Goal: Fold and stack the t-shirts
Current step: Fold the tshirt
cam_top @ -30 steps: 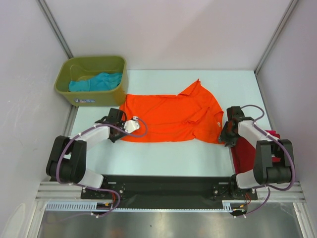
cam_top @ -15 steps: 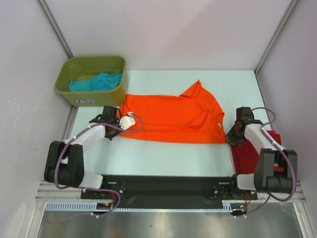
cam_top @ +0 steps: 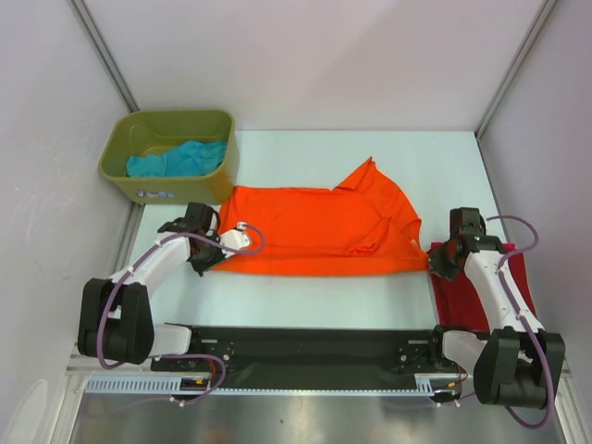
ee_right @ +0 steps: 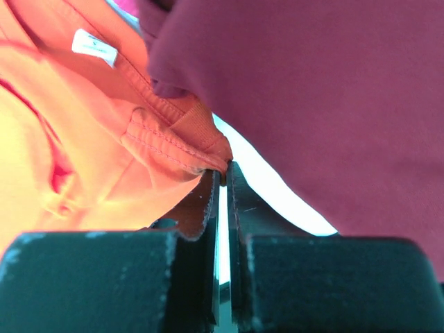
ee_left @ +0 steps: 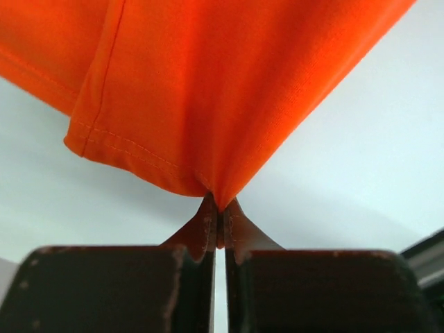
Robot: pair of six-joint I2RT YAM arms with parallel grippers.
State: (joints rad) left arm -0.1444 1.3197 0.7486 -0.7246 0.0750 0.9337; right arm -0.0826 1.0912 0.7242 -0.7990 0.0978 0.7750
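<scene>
The orange t-shirt (cam_top: 319, 231) lies stretched across the table's middle, folded lengthwise. My left gripper (cam_top: 211, 254) is shut on its left hem corner (ee_left: 218, 198). My right gripper (cam_top: 435, 262) is shut on its collar edge (ee_right: 208, 156) at the right end; the white neck label (ee_right: 94, 47) shows there. The dark red t-shirt (cam_top: 481, 291) lies at the table's right edge under my right arm, and fills the upper right of the right wrist view (ee_right: 326, 97). The teal t-shirt (cam_top: 176, 157) lies crumpled in the bin.
The olive-green plastic bin (cam_top: 166, 190) stands at the back left corner, close to my left arm. Metal frame posts (cam_top: 102, 46) rise at both back corners. The black base rail (cam_top: 305, 342) runs along the near edge.
Both grippers have moved slightly outward, the left one also a little toward the near edge. The right gripper now sits over the dark red shirt's left edge.
</scene>
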